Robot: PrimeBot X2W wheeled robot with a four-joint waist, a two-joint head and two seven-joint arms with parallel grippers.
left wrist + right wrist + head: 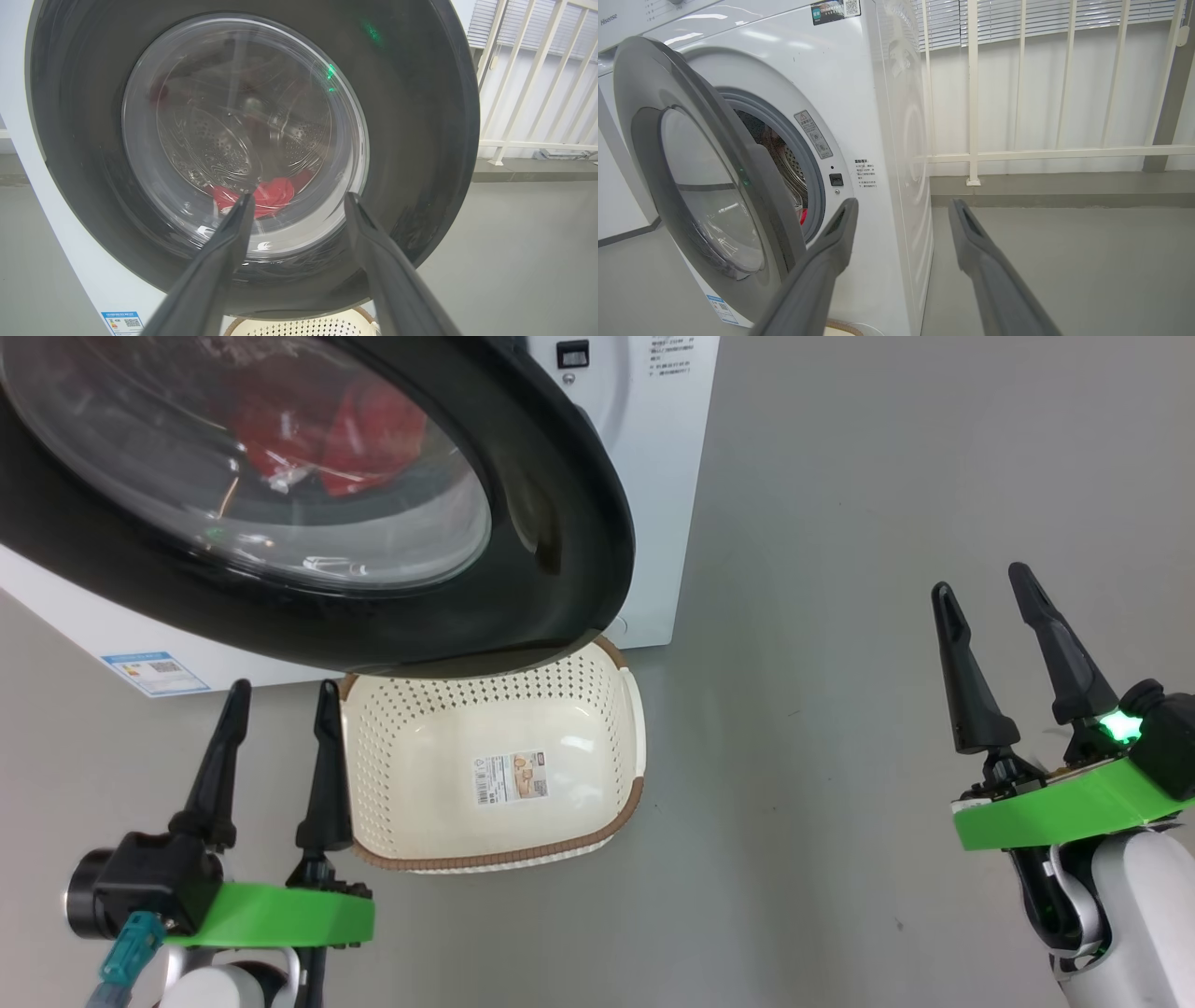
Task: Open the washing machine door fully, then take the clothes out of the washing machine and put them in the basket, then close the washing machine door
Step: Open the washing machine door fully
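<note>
The washing machine (653, 476) (859, 93) is a white front-loader. Its door (523, 504) (420, 140) (705, 186), black-rimmed with a bulging glass window, stands partly ajar, leaving a narrow gap to the drum in the right wrist view. Red clothes (336, 429) (266, 196) lie inside the drum, seen through the glass. The cream basket (495, 775) sits on the floor under the door's lower rim, holding nothing. My left gripper (280, 700) (296, 205) is open just left of the basket, pointing at the door. My right gripper (980, 588) (901, 210) is open, far right over bare floor.
Grey floor (840, 616) spreads to the right of the machine. A white railing (1017, 154) and blinds stand behind the machine's right side. A blue label (154, 672) marks the machine's lower front.
</note>
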